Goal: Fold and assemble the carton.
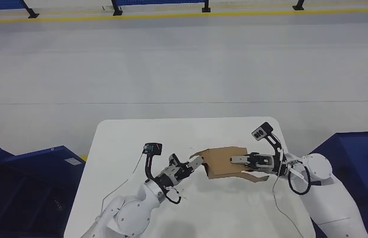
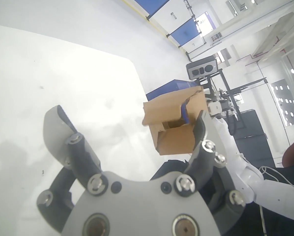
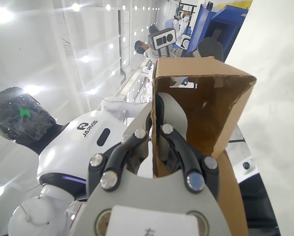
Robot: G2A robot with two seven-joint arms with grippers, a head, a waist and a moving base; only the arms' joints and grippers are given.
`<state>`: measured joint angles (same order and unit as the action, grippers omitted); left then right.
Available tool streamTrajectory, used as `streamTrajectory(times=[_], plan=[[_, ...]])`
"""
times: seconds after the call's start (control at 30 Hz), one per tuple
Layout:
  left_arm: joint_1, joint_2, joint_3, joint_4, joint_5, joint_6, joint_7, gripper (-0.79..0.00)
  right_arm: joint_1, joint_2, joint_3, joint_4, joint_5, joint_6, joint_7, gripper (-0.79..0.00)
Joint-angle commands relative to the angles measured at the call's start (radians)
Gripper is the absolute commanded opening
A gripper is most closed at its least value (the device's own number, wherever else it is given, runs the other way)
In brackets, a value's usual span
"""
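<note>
Top view gives me the brown carton (image 1: pixel 224 162) over the right half of the white table (image 1: pixel 130 149), toward the far edge, between my two arms. The right gripper (image 3: pixel 153 114) is pinching one side wall of the carton: one finger (image 3: pixel 170 121) sits inside the opened tube and the other outside, with the cardboard clamped between them. From that wrist I can see through the carton's open end to the room beyond. The left gripper (image 2: pixel 127 116) is spread wide and holds nothing at the carton's opposite end. One of its fingertips (image 2: pixel 200 124) sits right at the cardboard's edge, though I cannot tell whether it touches. A blue bin (image 1: pixel 29 178) stands at the table's left side.
</note>
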<state>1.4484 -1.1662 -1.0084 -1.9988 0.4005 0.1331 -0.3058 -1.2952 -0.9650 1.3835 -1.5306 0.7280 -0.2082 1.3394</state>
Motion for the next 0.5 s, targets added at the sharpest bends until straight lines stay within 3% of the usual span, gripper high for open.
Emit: streamTrajectory(times=[0.0,0.47], plan=[[-0.003,-0.002,0.008,0.004,-0.001,-0.001,-0.004,0.0,0.0,0.0,0.001,0.0,0.002,-0.002,0.001,-0.785],[-0.031,-0.02,0.048,0.036,0.007,-0.025,0.01,0.0,0.009,-0.004,-0.021,-0.002,-0.001,0.004,0.006,-0.785]])
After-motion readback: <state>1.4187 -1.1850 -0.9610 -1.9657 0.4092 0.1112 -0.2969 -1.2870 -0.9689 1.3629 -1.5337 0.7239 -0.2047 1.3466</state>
